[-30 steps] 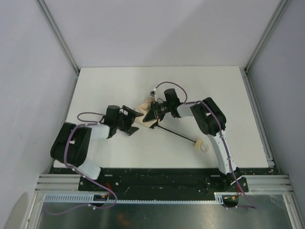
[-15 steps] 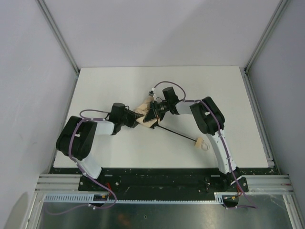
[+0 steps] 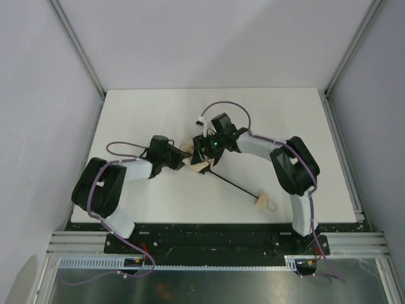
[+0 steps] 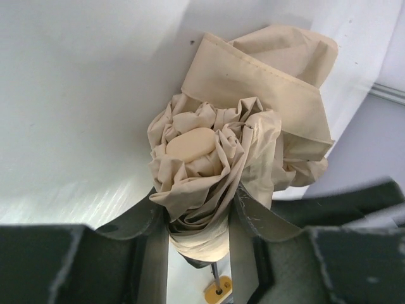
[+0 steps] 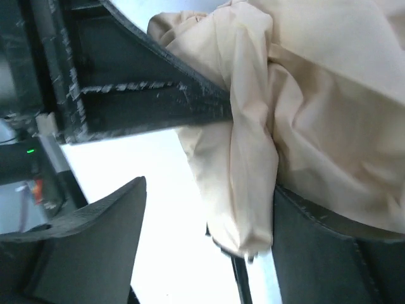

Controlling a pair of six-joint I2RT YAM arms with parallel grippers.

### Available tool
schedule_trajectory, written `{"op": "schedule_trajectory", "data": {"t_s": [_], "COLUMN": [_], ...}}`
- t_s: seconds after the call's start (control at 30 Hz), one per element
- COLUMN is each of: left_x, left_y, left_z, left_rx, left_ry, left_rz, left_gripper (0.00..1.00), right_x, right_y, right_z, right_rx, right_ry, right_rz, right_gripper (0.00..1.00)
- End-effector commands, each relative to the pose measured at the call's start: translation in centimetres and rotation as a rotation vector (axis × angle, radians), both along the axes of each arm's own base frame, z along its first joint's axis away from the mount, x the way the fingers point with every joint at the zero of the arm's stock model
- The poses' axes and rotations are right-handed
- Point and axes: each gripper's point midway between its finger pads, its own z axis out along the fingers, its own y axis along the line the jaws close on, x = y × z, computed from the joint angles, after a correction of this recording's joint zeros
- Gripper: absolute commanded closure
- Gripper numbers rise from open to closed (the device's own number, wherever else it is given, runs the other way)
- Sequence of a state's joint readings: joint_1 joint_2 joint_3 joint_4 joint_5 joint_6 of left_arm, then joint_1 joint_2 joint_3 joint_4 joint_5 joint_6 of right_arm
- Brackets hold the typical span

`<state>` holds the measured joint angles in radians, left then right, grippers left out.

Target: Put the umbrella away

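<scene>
The umbrella [image 3: 192,166] lies on the white table [image 3: 145,114], its beige canopy bunched between both grippers. Its thin black shaft [image 3: 234,185] runs right and toward the front, ending at the tan handle [image 3: 260,201] with its loop. My left gripper [image 3: 181,160] comes in from the left. In the left wrist view its jaws [image 4: 199,221] are shut on the gathered canopy [image 4: 253,107], and the handle [image 4: 218,291] shows far below. My right gripper [image 3: 201,152] stands open. In the right wrist view the fabric [image 5: 304,114] rests against one finger, with a gap to the other [image 5: 95,240].
Grey walls with metal frame rails [image 3: 76,47] enclose the table on three sides. The two arm bases sit on the black plate [image 3: 215,237] at the near edge. The left gripper's dark finger [image 5: 139,95] crosses the top of the right wrist view.
My left gripper moved right onto the canopy and shut on it. My right gripper has opened off the fabric, its elbow swinging right. The handle shifted slightly toward the front.
</scene>
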<state>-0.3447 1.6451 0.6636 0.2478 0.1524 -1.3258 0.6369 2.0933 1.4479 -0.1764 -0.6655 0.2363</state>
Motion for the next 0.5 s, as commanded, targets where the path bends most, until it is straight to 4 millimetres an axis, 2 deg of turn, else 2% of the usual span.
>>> {"op": "schedule_trajectory", "data": {"t_s": [0.0, 0.13, 0.3, 0.37, 0.47], "left_x": [-3.9, -5.5, -6.5, -6.6, -6.9], "left_y": [4.3, 3.9, 3.6, 3.8, 4.1], "left_z": [-3.8, -4.1, -4.5, -4.4, -4.1], "left_rx": [0.235, 0.207, 0.177, 0.182, 0.181], "left_ry": [0.208, 0.297, 0.35, 0.352, 0.362], "left_rz": [0.029, 0.014, 0.005, 0.005, 0.008], "left_gripper": [1.0, 1.0, 1.0, 1.0, 1.0], "right_x": [-0.1, -0.8, -2.4, -2.5, -1.7], "right_y": [-2.8, -2.5, 0.8, 1.8, 2.4], "right_z": [2.7, 3.2, 4.8, 4.4, 2.7], "right_rx": [-0.257, -0.366, -0.402, -0.41, -0.443], "right_ry": [-0.359, -0.67, -0.978, -1.031, -1.076], "right_rz": [-0.082, -0.078, -0.058, -0.051, -0.061], "right_gripper": [0.2, 0.17, 0.17, 0.18, 0.19]}}
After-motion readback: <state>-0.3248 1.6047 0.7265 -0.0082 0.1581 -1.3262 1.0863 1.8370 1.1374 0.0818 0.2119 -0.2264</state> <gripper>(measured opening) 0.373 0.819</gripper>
